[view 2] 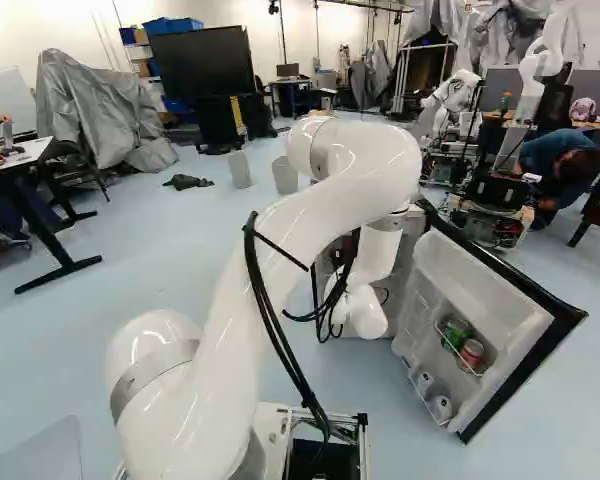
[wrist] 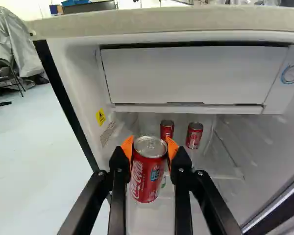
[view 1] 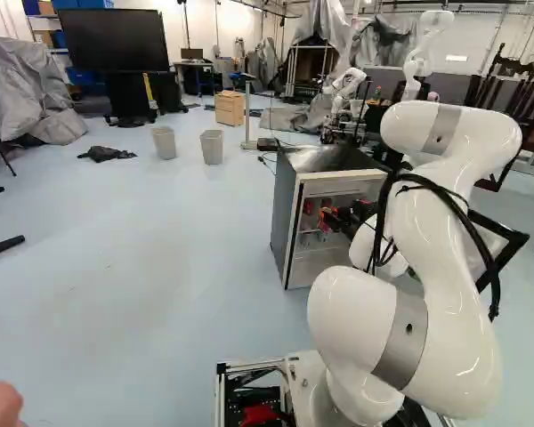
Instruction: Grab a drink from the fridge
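Lettering, white and flowing, runs down the red can point(wrist: 142, 188), with a small blue panel beside it! A yellow warning sticker point(wrist: 100, 116) sits on the fridge's inner wall, a block of fine print just below it, too small to make out.

And there's the hand point(view 1: 324, 217), right of centre in the left base view, at the open front of the fridge point(view 1: 283, 209)! In the wrist view the hand point(wrist: 150, 147) stands part open, just the can's width, orange pads point(wrist: 128, 147) pressed to both sides near the rim. It has hold of it! The can sits upright between the fingers; whether its base touches anything, I can't tell. Two more red cans, one point(wrist: 167, 128) nearer and one point(wrist: 194, 135) off to the side, stand beyond the fingertips, deeper inside.
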